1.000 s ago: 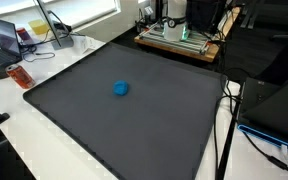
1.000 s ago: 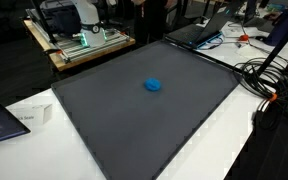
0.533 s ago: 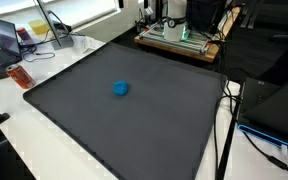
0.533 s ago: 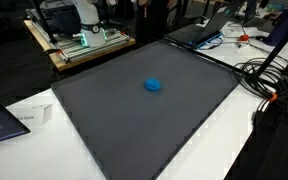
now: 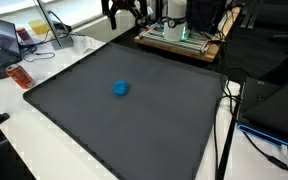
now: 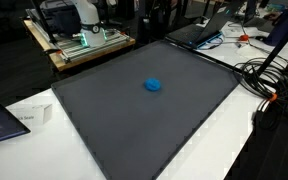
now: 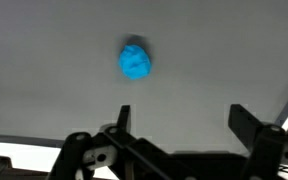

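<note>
One gripper (image 5: 123, 17), jaws wide apart and empty, newly appears above the mat (image 5: 104, 135), well apart from the ball (image 5: 120, 88).

2 exterior views angled down over mat (image 5: 134, 130), wrist view overhead, all share blue ball (image 7: 135, 61)

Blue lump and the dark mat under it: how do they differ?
The blue lump is bright blue, the mat dark grey. The lump is small and rounded, the mat wide, flat and four-cornered. The lump sits on the mat, the mat lies on the white table. Shared: the open gripper touches neither.
</note>
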You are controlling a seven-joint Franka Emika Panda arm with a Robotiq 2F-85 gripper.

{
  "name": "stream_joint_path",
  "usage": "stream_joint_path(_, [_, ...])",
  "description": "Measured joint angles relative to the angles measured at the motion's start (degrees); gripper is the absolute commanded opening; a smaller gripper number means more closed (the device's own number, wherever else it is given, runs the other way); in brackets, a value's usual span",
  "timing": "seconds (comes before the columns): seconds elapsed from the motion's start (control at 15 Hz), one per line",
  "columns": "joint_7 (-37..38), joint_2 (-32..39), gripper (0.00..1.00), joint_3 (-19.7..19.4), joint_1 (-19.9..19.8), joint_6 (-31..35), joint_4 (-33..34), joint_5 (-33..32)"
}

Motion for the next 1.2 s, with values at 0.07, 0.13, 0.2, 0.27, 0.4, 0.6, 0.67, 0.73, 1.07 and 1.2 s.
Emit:
stream_joint_path(0.07, [0.2, 1.5, 1.00, 0.0, 0.0, 1.1, 0.4, 0.3])
stream_joint_path(0.13, [0.3, 3.1, 1.00, 0.1, -0.1, 1.9, 0.8, 0.6])
stream_joint_path(0.2, [0.3, 4.6, 1.00, 0.1, -0.1, 2.6, 1.3, 1.2])
stream_joint_path(0.27, [0.5, 6.2, 1.00, 0.2, -0.2, 3.3, 1.8, 1.5])
stream_joint_path(0.4, [1.4, 9.3, 1.00, 0.5, -0.2, 4.6, 2.9, 1.5])
stream_joint_path(0.6, [2.3, 13.5, 1.00, 1.0, -0.3, 7.2, 4.4, 1.5])
stream_joint_path(0.67, [2.6, 14.7, 1.00, 1.2, -0.3, 7.9, 4.9, 1.3])
stream_joint_path(0.73, [2.6, 15.6, 1.00, 1.3, -0.3, 8.3, 5.4, 1.3])
stream_joint_path(1.07, [2.7, 16.8, 1.00, 1.5, -0.3, 8.5, 6.4, 1.3])
stream_joint_path(1.2, [2.7, 16.8, 1.00, 1.5, -0.3, 8.5, 6.4, 1.3])
